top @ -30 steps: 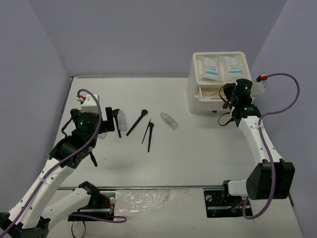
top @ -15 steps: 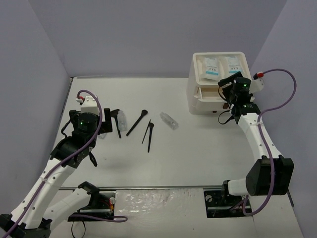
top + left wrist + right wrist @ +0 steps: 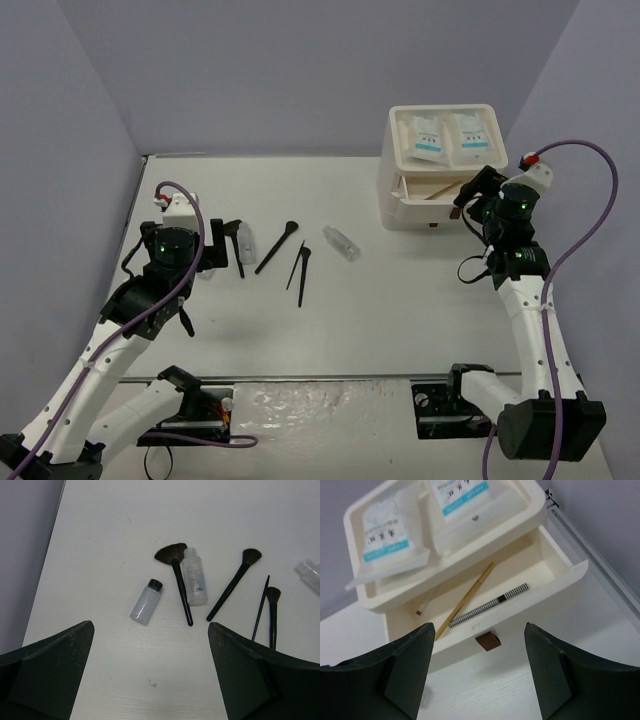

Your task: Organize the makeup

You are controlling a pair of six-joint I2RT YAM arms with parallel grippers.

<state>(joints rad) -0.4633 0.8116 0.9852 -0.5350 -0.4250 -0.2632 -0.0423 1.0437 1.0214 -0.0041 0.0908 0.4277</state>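
**Right arm at open drawer, left arm over loose items: risk check**

Grippers: the left gripper (image 3: pixel 150 625) has its jaws spread wide and empty. The right gripper (image 3: pixel 479 626) also has its jaws apart, with nothing between them.

Where things are:
- Two sachets (image 3: pixel 387 532) lie side by side in the top tray of the box (image 3: pixel 540 510).
- The top drawer (image 3: pixel 570 575) is pulled out. A stick (image 3: pixel 465 601) and a checked pencil (image 3: pixel 490 606) lie slantwise inside it.
- Brushes (image 3: pixel 235 582) and vials (image 3: pixel 145 601) are loose on the table (image 3: pixel 150 510).

Risks, as I judge them:
- The stick's far end stops just short of the tray edge. If it rides up when the drawer is pushed in, it may jam.
- The right gripper sits close to the drawer front, with the handle (image 3: pixel 487 641) just below its fingertips. A careless forward move would shove the whole box.
- The fan brush (image 3: pixel 172 555) handle touches the clear bottle (image 3: pixel 194 576), so pinching one likely drags the other.
- The vials lie on their sides and may roll off a finger.
- The thin brushes lie flat, so the fingertips may scrape the table before they catch.

Relative position:
- Left: the black-capped vial lies just ahead of the jaws, slightly to their left. The fan brush is next to its right, and the other brushes sit further right.
- Right: the stick and pencil lie just ahead of the jaws, inside the drawer, not touching them.
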